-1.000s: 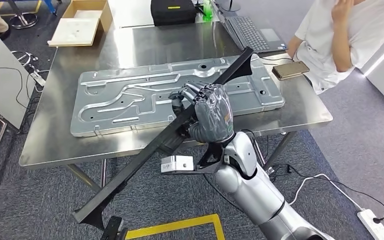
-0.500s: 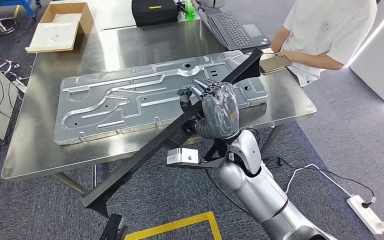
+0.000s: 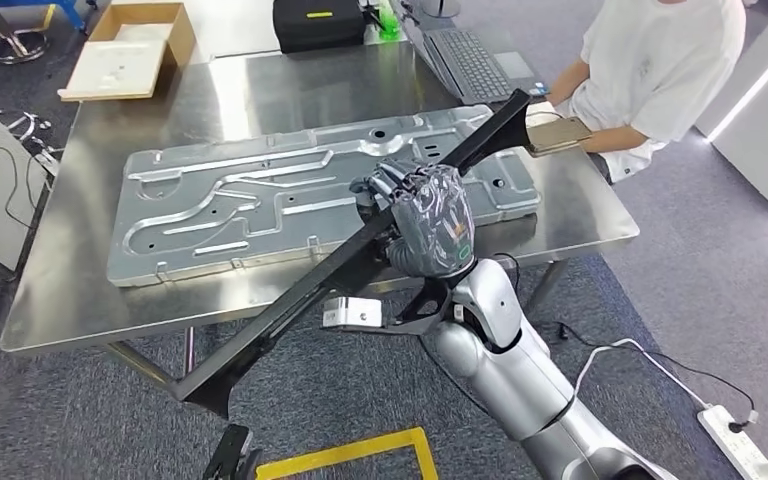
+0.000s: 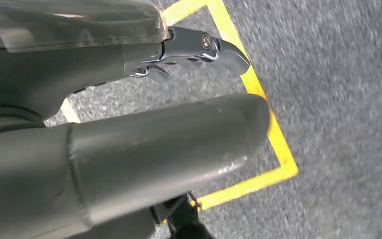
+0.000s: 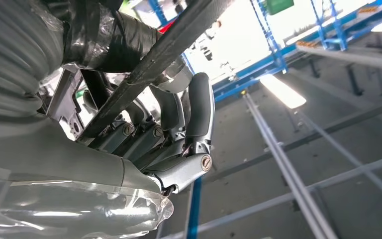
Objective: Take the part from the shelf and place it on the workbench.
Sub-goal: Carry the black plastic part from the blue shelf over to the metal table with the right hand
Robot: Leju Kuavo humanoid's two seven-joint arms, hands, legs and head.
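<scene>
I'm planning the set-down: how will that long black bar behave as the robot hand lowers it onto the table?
The bar probably stays stiff: it runs straight end to end with no visible sag. Held near its middle by the right robot hand, with one end out past the table edge, it may tend to swing or tilt. Its weight can't be judged.

1. One long black bar.
2. One stamped metal panel.
3. One laptop.
4. One cardboard box.
5. One black case.
6. One phone.
7. One person.
</scene>
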